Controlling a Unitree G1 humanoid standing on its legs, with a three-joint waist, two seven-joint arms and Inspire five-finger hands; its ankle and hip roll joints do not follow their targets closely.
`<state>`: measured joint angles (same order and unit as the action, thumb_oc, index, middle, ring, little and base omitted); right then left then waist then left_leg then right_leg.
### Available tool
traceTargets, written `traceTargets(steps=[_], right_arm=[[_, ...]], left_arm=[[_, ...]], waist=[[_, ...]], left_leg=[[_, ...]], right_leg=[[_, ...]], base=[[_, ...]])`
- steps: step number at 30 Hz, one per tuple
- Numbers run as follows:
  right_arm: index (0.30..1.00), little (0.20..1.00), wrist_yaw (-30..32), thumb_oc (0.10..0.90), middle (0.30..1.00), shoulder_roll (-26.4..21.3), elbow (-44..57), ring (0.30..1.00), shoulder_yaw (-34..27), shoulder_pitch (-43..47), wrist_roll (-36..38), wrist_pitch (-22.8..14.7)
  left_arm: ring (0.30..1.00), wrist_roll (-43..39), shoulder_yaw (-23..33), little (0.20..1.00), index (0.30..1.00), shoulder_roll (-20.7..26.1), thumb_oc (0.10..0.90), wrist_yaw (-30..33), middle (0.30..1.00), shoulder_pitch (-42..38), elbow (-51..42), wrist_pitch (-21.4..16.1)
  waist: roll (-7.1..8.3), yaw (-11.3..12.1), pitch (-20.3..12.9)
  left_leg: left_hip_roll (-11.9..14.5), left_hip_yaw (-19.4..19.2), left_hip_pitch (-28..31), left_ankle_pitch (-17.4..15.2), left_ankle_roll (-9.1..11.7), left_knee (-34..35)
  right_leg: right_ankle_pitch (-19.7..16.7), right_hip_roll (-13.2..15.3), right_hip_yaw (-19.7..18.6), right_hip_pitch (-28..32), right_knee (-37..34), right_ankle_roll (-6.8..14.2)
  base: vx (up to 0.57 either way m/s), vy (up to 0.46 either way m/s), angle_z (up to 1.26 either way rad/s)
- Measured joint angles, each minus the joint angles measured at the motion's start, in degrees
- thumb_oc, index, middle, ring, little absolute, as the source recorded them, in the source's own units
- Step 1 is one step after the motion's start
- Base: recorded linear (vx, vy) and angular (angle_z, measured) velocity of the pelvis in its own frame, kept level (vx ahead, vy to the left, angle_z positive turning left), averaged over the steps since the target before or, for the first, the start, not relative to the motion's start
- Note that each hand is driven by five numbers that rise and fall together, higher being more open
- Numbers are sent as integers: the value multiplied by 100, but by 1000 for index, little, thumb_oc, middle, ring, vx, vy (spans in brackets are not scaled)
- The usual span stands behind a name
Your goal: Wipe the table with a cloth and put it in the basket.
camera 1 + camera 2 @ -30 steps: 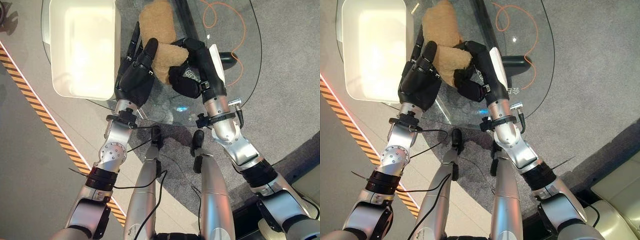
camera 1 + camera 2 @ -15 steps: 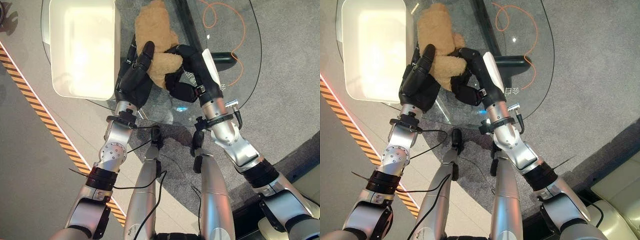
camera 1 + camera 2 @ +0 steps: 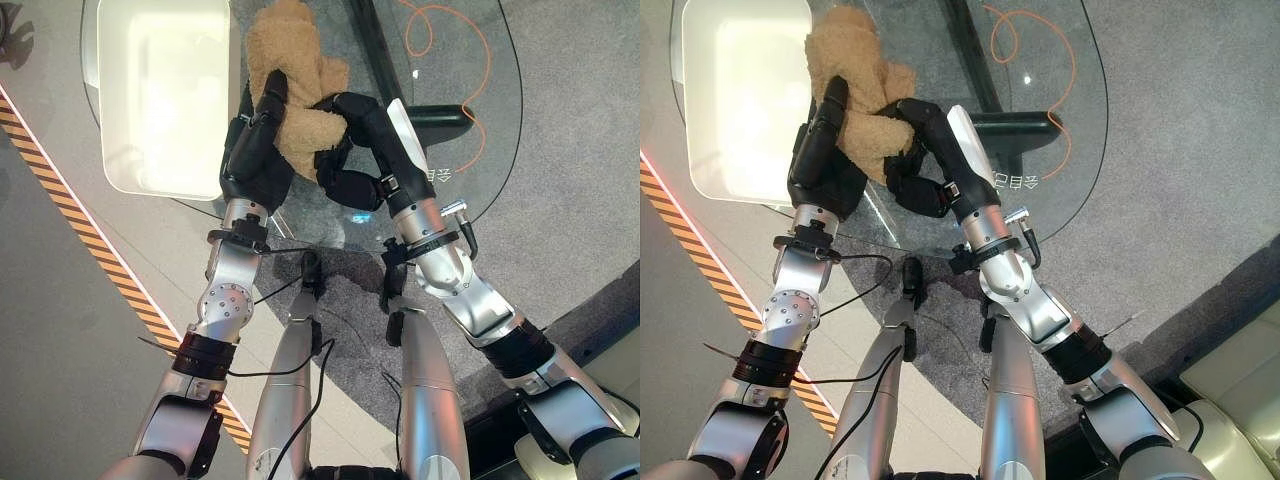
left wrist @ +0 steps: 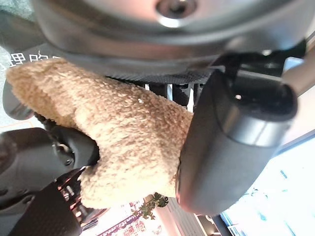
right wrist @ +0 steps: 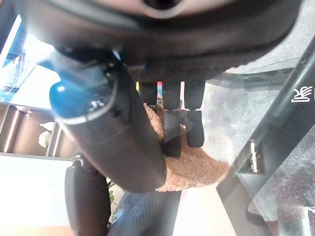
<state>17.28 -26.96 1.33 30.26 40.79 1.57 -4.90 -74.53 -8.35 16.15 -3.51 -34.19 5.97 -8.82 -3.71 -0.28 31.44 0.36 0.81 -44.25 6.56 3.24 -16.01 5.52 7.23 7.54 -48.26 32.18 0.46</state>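
The tan fleecy cloth (image 3: 295, 75) is held bunched between both hands over the round glass surface (image 3: 470, 130), just beside the white basket (image 3: 165, 95) that stands at the surface's left side. The left hand (image 3: 255, 150) is seen with its fingers (image 3: 270, 100) laid up along the cloth and its thumb closed against the pile in the left wrist view, so the cloth is pinched there. The right hand (image 3: 355, 150) is curled over the cloth from the other side; in the right wrist view its fingers (image 5: 179, 123) are bent down onto the fleece and the thumb is wrapped beneath, so a grip is held on that side too.

The cloth is held clear of the glass; it appears gathered into a lump rather than spread flat, which suggests that the wiping part is judged to be finished or nearly so. The basket is seen to hold nothing yet. What is left, as far as can be judged, is the right hand's letting go, then the carry to the left over the basket's near wall and the release of the cloth from the left hand inside it. An orange cable (image 3: 450, 40) is visible through the glass on the carpet beyond, clear of the work.
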Motion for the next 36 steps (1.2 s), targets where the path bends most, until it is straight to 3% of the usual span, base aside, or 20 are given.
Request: traceTargets(steps=[2, 3, 4, 5, 36], right_arm=[[401, 318, 0, 218, 401, 0, 0, 401, 0, 1, 0, 0], [491, 422, 0, 322, 491, 1, 0, 491, 0, 2, -2, 0], [801, 785, 0, 685, 801, 1, 0, 801, 0, 2, -6, 0], [900, 900, 0, 800, 900, 2, 0, 900, -1, 2, -10, 0], [900, 900, -106, 800, 900, 45, 133, 900, 17, 0, -271, -18]], left_arm=[[300, 0, -1, 200, 300, 0, 100, 0, 300, 0, 0, -7], [300, 1, -3, 200, 300, -1, 100, 0, 300, 0, 0, -15], [300, 6, -3, 200, 300, -2, 100, 0, 300, 0, 0, -31], [300, 9, 0, 200, 300, -3, 100, 0, 300, 0, 0, -38], [300, 375, 4, 200, 300, -216, 100, 284, 300, -89, 0, -691]], waist=[[1, 2, 0], [1, 2, 0], [1, 1, 0], [0, 1, 0], [31, -5, -1]], left_leg=[[0, 0, 0, 0, 0, 0], [0, 0, 0, 0, 0, 0], [0, 0, 0, 0, 0, 0], [0, 0, 0, 0, 0, 0], [0, 0, 0, 0, 0, -12]], right_leg=[[0, 0, 0, 0, 0, 0], [0, 0, 0, 0, 0, 0], [0, -1, -1, 0, -1, 0], [0, 0, -1, 0, -1, 0], [0, -1, -2, 0, 10, 0]], base=[[0, 0, 0], [0, 0, 0], [0, 0, 0], [0, 0, 0], [0, 0, 0]])
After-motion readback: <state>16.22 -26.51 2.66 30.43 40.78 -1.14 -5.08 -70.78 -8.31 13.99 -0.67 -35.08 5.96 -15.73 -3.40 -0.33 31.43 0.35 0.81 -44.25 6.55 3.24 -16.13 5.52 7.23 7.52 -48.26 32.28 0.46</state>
